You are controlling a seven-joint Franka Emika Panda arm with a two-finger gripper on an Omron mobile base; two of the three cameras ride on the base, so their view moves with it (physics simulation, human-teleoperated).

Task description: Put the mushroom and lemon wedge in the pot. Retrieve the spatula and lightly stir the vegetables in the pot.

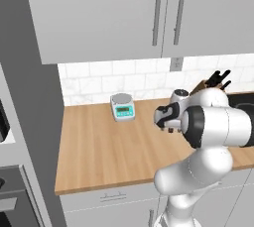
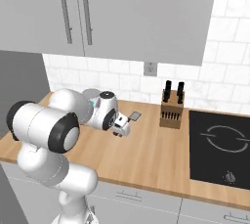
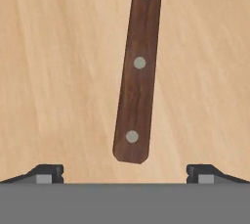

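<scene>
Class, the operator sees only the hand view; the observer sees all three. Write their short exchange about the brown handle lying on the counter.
Operator: What is at the far end of this brown handle?
Observer: A flat grey blade; it is the spatula.
Operator: What stands near it?
Observer: A knife block, to its right in the right base view.

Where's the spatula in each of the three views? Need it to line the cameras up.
Left base view: I can't make it out; the arm covers that part of the wooden counter.
Right base view: the spatula shows its grey blade flat on the counter, just beyond the gripper, left of the knife block.
Hand view: brown riveted handle up the centre, between the open fingertips.
Shared landmark: the knife block, in both base views.
</scene>
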